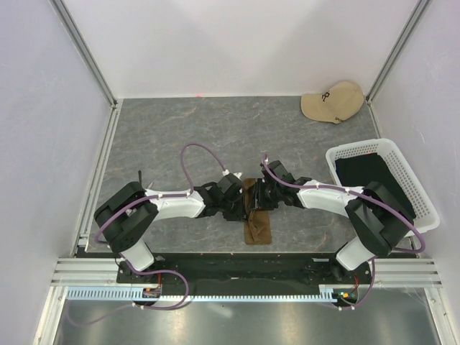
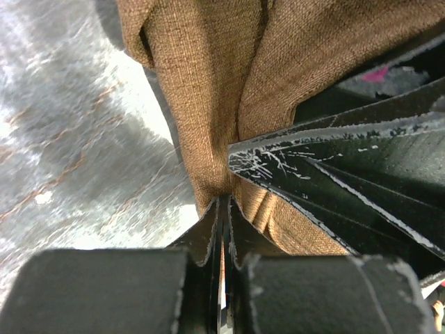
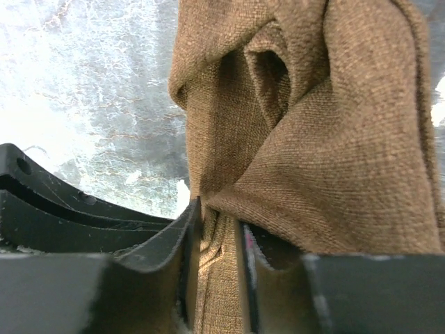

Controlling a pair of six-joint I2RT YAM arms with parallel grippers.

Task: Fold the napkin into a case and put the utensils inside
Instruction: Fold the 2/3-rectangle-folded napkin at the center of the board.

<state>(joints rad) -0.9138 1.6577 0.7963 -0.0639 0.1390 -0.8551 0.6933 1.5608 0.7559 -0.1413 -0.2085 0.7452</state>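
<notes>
Grey mottled tabletop (image 1: 165,144) fills the floor of a cell with white walls (image 1: 237,43). At its near middle lies the napkin (image 1: 258,228), gathered into a narrow olive-brown strip running from far to near. Its near end spreads flat on the surface, and its middle is hidden under the two arms that meet over it.

The left gripper (image 1: 241,208) comes in from the left and sits against the strip's left edge. In its wrist view the two fingers (image 2: 208,233) are pressed tight together, with a fold of the cloth pinched at their tips. From there the cloth rises away in creased ridges.

The right gripper (image 1: 260,195) reaches in from the right, just across the strip from the left one and almost touching it. In its own wrist view the jaws stand a narrow way apart. A vertical fold of the napkin runs down between the fingers (image 3: 189,233), and a sliver of light shows beside the left one, so the cloth lies loose there rather than squeezed. More of it bunches in a soft hooded fold just beyond the tips.

Well apart from all this, a beige cap (image 1: 332,102) rests in the far right corner. A white mesh basket (image 1: 343,152) holding black fabric (image 1: 363,172) stands at the right edge.
</notes>
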